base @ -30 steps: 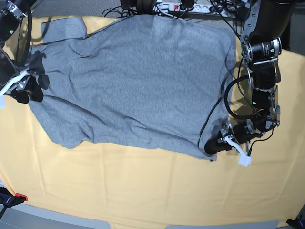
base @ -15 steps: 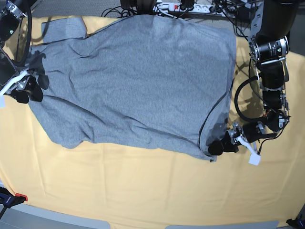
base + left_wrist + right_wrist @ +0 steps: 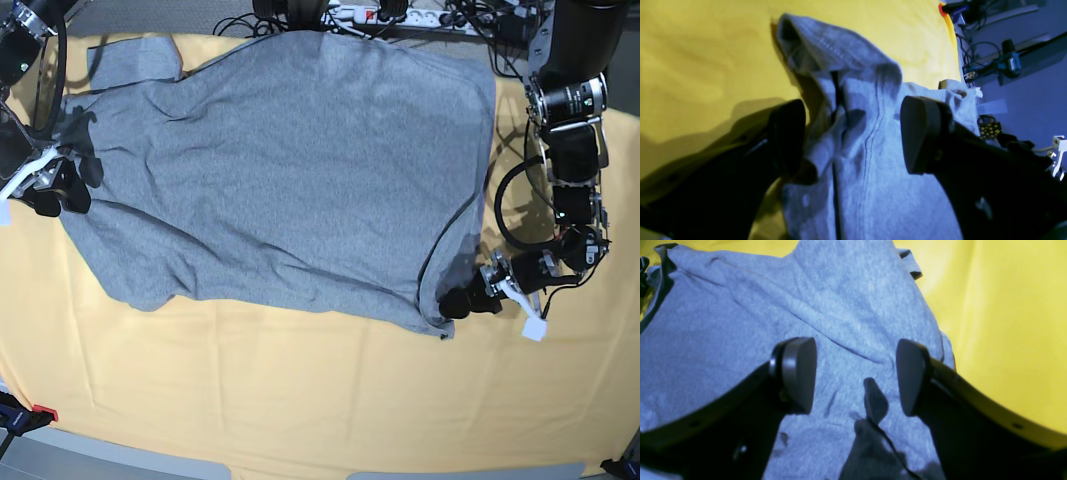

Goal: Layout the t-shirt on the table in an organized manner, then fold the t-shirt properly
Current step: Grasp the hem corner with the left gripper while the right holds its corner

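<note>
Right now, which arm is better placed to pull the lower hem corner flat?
Probably left: its pincer stands open right at the t-shirt's rumpled hem corner. The right pincer, also open, sits at the opposite end.
</note>
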You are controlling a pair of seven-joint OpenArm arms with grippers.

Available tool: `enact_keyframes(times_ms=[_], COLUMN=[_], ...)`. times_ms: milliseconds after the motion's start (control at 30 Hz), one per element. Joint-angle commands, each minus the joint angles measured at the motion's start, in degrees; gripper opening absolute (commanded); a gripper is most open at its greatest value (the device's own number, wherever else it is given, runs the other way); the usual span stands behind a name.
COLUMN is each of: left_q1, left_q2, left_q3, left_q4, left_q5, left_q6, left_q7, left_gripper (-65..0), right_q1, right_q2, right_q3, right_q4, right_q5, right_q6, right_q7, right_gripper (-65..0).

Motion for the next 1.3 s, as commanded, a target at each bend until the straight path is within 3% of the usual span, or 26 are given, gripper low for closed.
enact_keyframes(times_ms=[0, 267, 500, 567, 633, 933, 1133, 1267], left_q1=[-1.9, -1.92, -1.92, -1.92, -1.92, -1.95, -2.51, -3.45], left_q2=[0.22, 2.49, 2.29, 2.32, 2.32, 2.29, 1.66, 0.35], left_q3=[0.0, 7.17, 7.54, 7.37, 7.39, 7.37, 7.34, 7.34], left_q4=[0.81, 0.81, 0.81, 0.81, 0.81, 0.81, 0.83, 0.83], left_q5=[-1.57, -0.72, 10.29, 13.9, 15.5, 16.04, 15.98, 15.74], left_q6=[-0.49, -0.49, -0.49, 0.74, 1.88, 1.84, 1.81, 1.81], left_q7=[-0.92, -3.23, -12.11, -13.62, -14.23, -14.4, -14.58, -13.0], left_gripper=[-19.6, -19.6, -20.2, -24.5, -32.9, -60.4, -62.7, -65.0], right_q1=[0.59, 0.59, 0.55, 0.57, 0.57, 0.59, 0.59, 0.94], right_q2=[1.11, 1.11, 1.11, 1.11, 1.11, 1.11, 1.14, 1.14], right_q3=[0.35, 0.35, 0.35, 0.35, 0.35, 0.35, 0.24, 0.2], right_q4=[1.14, 1.14, 1.14, 1.14, 1.14, 1.14, 1.14, 1.14], right_q5=[1.07, 1.05, 1.05, 1.07, 1.07, 1.11, 1.7, 6.4], right_q6=[0.3, 0.3, 0.3, 0.3, 0.3, 0.3, 0.3, 0.3], right_q7=[1.05, 1.03, 1.01, 1.03, 1.03, 1.05, 1.07, 1.03], right_gripper=[-25.8, -25.8, -25.8, -25.8, -25.8, -25.8, -25.8, -25.8])
